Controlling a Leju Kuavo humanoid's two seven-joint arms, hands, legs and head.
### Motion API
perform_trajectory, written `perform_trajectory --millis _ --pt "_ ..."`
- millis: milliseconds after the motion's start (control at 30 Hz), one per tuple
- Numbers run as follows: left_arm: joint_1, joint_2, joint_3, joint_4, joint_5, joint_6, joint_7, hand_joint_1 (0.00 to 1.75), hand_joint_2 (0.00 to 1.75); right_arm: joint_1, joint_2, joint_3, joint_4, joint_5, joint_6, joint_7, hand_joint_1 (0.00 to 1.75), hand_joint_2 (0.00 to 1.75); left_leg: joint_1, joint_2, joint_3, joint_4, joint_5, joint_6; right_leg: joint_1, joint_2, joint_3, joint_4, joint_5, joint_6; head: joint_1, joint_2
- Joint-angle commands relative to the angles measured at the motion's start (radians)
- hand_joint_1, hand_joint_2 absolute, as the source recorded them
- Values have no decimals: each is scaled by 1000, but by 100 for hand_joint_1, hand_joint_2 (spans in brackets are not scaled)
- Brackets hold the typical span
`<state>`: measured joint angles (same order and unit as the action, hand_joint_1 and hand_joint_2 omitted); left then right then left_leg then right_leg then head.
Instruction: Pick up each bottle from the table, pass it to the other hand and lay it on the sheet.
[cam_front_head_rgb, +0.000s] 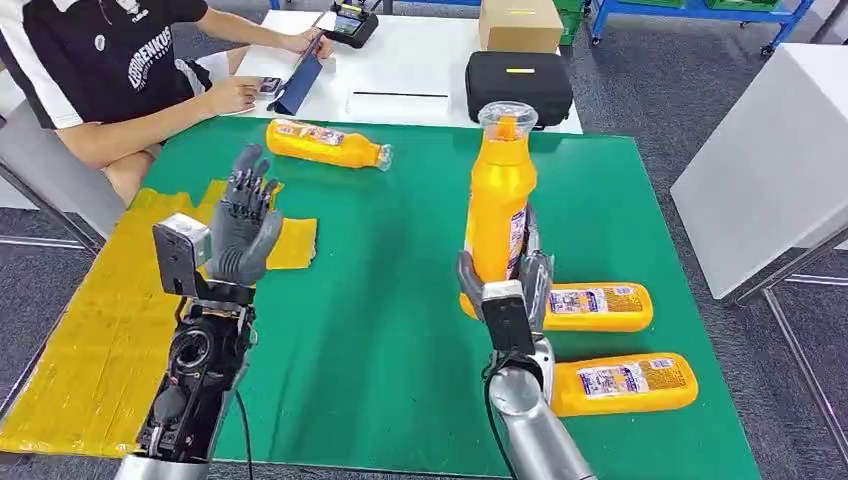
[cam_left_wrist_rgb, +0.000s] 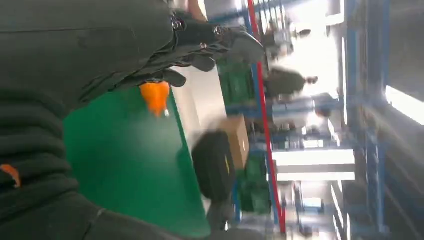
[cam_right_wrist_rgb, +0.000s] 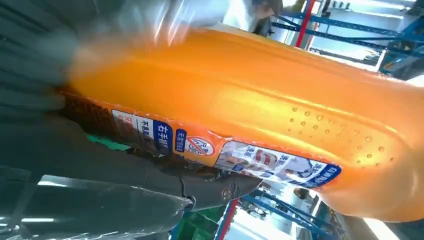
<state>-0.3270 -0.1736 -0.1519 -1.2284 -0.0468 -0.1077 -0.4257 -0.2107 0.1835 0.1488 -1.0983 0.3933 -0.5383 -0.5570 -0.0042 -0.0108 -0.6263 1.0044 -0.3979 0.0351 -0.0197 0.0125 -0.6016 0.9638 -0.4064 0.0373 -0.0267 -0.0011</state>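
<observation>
Green table (cam_front_head_rgb: 400, 300), yellow sheet (cam_front_head_rgb: 90, 330) on its left side. Right hand (cam_front_head_rgb: 505, 285) grips a bottle (cam_front_head_rgb: 498, 200) upright above the table, cap up, fingers wrapped round its lower body. Right wrist view: same bottle (cam_right_wrist_rgb: 260, 100) close up, dark fingers (cam_right_wrist_rgb: 150, 175) clamped under the label.

Left hand (cam_front_head_rgb: 245, 225) raised over the sheet's inner edge, palm up-ish, fingers spread apart, holding nothing. Left wrist view: blurred, fingers (cam_left_wrist_rgb: 210, 40) extended, nothing between them.

Two more bottles lie on their sides near the right hand: one (cam_front_head_rgb: 600, 307) just beside it, another (cam_front_head_rgb: 625, 385) nearer the table's front edge. Fourth bottle (cam_front_head_rgb: 325, 143) lies at the far edge, cap pointing right.

Beyond the green: white table (cam_front_head_rgb: 400, 60) with black case (cam_front_head_rgb: 518, 85), cardboard box (cam_front_head_rgb: 520, 25). Person (cam_front_head_rgb: 110, 70) in a black shirt seated far left, hands on that table.
</observation>
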Motion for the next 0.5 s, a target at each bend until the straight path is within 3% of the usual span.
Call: perform_trajectory --millis 33,500 --pt "-40 36 -120 31 43 -91 38 0 175 -18 18 26 16 16 24 -7 175 175 0 1 5 0 -3 -3 1 -1 5 1 -3 -3 0 0" --pt "-109 24 -159 121 41 -135 46 0 175 -6 20 141 52 146 32 51 175 175 1 1 4 0 -2 -2 1 -1 3 0 -2 -2 0 0"
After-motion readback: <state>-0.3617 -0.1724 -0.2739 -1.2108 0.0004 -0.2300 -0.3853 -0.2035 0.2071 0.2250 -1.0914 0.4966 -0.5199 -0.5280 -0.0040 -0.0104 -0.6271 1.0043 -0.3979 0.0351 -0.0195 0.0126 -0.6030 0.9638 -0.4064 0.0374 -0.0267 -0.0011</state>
